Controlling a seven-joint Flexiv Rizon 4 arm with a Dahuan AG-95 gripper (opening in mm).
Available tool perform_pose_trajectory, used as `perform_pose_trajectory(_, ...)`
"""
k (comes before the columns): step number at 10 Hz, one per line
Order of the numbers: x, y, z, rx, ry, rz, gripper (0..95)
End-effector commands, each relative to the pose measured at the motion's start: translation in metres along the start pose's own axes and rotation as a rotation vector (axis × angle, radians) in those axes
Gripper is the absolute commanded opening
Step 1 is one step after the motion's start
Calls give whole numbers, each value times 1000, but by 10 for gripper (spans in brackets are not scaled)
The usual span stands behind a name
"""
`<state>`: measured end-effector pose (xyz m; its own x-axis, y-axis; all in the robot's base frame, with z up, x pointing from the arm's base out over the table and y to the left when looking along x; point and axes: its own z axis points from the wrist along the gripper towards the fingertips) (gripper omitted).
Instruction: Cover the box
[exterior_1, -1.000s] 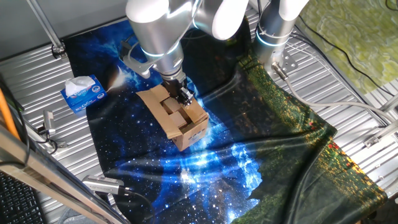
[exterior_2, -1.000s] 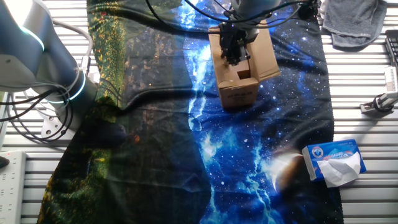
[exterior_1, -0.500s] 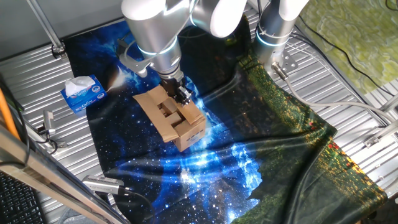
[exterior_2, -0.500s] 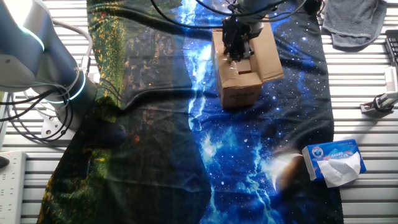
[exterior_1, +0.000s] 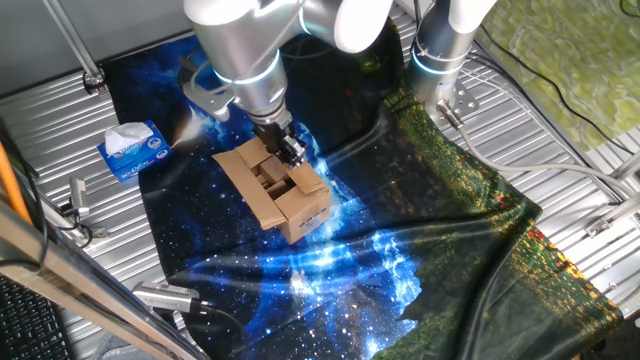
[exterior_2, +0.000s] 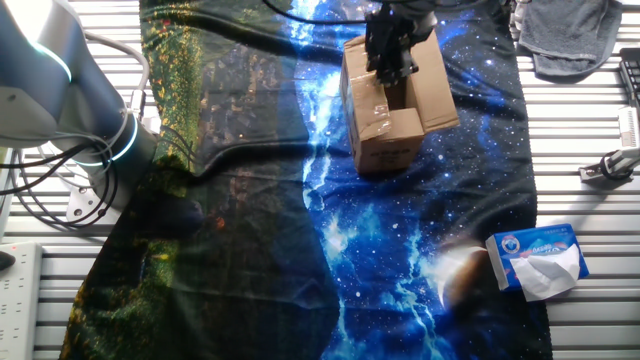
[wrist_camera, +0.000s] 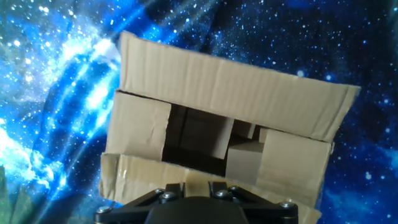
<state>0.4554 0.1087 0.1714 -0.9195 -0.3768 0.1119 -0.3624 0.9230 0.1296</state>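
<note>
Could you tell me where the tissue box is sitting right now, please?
In one fixed view the tissue box sits at the left edge of the starry cloth, left of the cardboard box. In the other fixed view it lies at lower right.

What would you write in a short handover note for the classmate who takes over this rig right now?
Tool: low over the box top; open or shut cannot be told.
Box: upright on the starry cloth, a tissue box off to one side.
Done: some top flaps folded inward; one long flap lies flat outward.
Left: a dark gap remains in the middle, so fold the remaining flaps over until the top is covered.
</note>
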Motion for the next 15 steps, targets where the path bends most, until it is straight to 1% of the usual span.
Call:
perform_pose_trajectory(1,-8,0,-3,4,1,12,190)
perform_pose_trajectory(2,-13,0,-6,6,1,21,190)
perform_pose_trajectory(4,-31,1,-13,11,-3,34,190)
perform_pose_trajectory(5,-48,4,-21,17,2,48,190)
perform_pose_trajectory(6,-62,6,-26,30,5,52,190)
perform_pose_trajectory(7,-67,7,-28,34,3,53,190)
perform_pose_trajectory(8,-80,10,-29,45,-3,59,190)
perform_pose_trajectory(9,-87,13,-26,56,-12,57,190)
perform_pose_trajectory(11,-90,14,-24,72,-3,51,190)
perform_pose_trajectory(13,-90,14,-24,72,3,50,190)
perform_pose_trajectory(14,-89,14,-25,77,13,46,190)
perform_pose_trajectory(15,-89,14,-25,76,22,47,190)
